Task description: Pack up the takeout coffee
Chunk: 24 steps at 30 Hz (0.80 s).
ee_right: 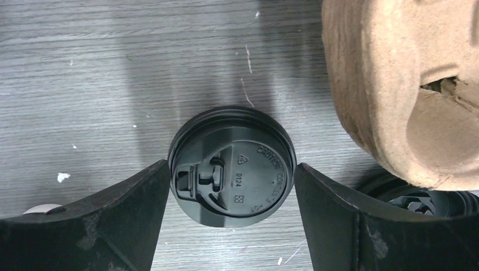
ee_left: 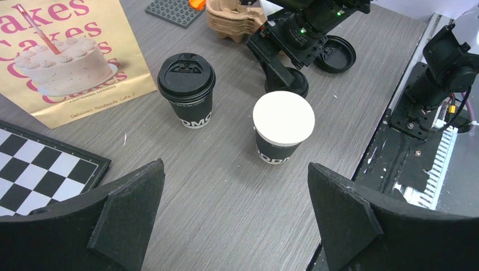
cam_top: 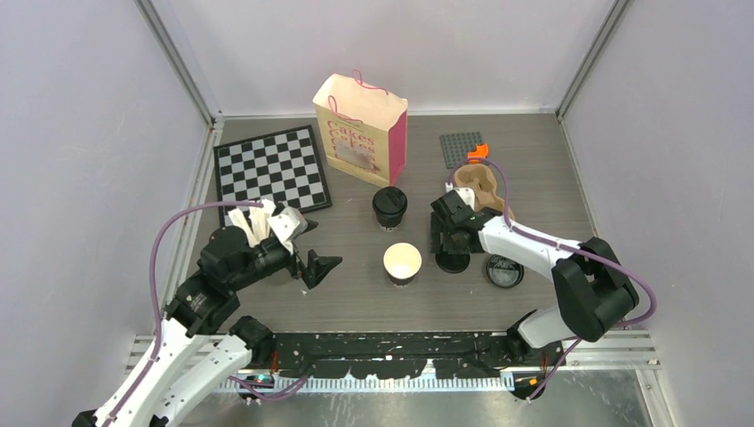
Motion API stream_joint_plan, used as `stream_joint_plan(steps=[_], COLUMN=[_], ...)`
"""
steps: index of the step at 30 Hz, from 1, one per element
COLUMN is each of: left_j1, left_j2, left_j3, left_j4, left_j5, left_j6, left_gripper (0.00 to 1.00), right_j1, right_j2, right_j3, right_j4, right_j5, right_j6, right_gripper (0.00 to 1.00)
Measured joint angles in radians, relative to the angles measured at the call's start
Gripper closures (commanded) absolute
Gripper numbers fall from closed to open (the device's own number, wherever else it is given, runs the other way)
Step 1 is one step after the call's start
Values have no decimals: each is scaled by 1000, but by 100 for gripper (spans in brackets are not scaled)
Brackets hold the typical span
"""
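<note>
Lab test cell: grey walls (cam_top: 80,133), aluminium frame (cam_top: 182,62).

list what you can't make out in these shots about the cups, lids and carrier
- Second loose lid, right wrist view: mostly hidden behind the cardboard carrier.
- Lid under the right tool, top view: covered by the arm.
- Open cup, left wrist view: glare hides whether it holds anything.
- Carrier pockets: never shown whole.

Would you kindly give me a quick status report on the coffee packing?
Left gripper open, empty. Right gripper open, straddling a loose lid on the table. One cup lidded, other cup open. Cup carrier beside the lid.
</note>
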Motion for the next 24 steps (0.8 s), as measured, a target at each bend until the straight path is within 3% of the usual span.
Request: stream_joint_plan(steps=[14, 24], left_j1=[0, 0], left_j2=[21, 22], left_j3=[0, 0], left_j4=[0, 0], left_j5=[0, 0], left_j6=[11, 17], left_gripper=[0, 0], right_j1=[-39, -39], right_j2=[9, 13], right_j3=[-32, -35], right_j4=[7, 20], right_j5=[-39, -52], right_j6=[35, 38], right_gripper=[11, 24])
